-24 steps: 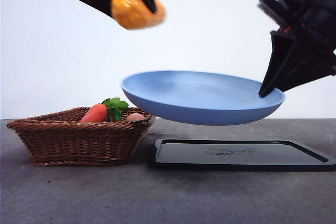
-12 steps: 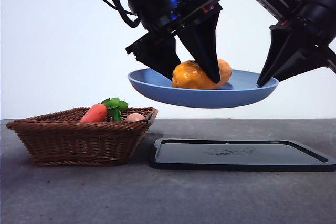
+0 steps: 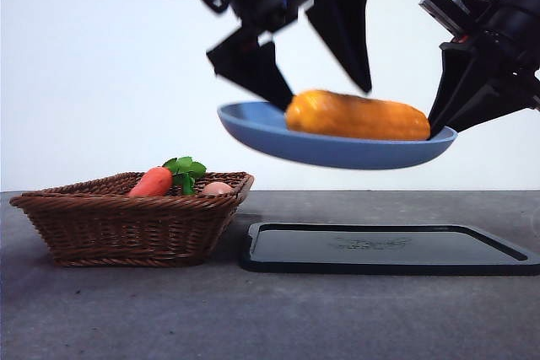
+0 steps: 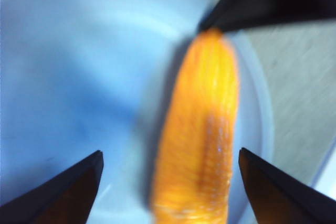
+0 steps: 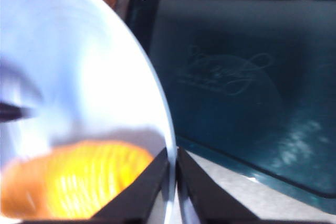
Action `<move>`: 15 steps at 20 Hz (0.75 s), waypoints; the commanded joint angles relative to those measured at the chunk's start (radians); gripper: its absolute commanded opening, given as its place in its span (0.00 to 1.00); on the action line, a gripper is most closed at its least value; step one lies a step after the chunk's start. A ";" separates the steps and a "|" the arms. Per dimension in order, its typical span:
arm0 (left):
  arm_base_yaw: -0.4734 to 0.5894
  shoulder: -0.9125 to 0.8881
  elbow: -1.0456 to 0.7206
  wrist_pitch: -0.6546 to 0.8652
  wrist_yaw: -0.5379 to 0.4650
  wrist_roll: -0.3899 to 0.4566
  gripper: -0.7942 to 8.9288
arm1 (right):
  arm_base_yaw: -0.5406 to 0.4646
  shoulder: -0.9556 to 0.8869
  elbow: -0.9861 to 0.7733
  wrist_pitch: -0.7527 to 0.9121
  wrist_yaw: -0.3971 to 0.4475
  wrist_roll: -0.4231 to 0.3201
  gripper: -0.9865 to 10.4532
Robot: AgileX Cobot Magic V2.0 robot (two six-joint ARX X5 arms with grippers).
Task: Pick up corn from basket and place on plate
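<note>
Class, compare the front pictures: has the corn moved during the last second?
Yes. The corn came down from high above the basket and rightward, now lying on the plate.

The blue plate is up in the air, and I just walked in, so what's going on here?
The right gripper is clamped on the rim of the light-blue plate and holds it in the air above the black tray. The corn lies on the plate, and the left gripper hangs open just above it, touching nothing. In the wicker basket on the table there are a carrot and a small pale ball.
</note>
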 commanded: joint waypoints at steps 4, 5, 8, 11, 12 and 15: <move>-0.007 -0.045 0.139 -0.073 -0.001 0.010 0.51 | -0.053 0.011 0.021 0.017 0.020 -0.017 0.09; -0.007 -0.048 0.162 -0.090 -0.001 0.010 0.51 | -0.065 0.013 0.021 0.020 0.045 -0.023 0.09; -0.007 -0.058 0.220 -0.130 -0.001 0.018 0.51 | -0.114 0.058 0.021 0.051 0.051 -0.030 0.09; -0.006 -0.061 0.261 -0.162 -0.002 0.027 0.51 | -0.150 0.151 0.021 0.077 0.051 -0.030 0.09; -0.002 -0.061 0.276 -0.179 -0.002 0.032 0.51 | -0.157 0.180 0.021 0.087 0.051 -0.030 0.09; 0.002 -0.061 0.298 -0.196 -0.002 0.035 0.51 | -0.168 0.267 0.021 0.127 0.043 -0.029 0.09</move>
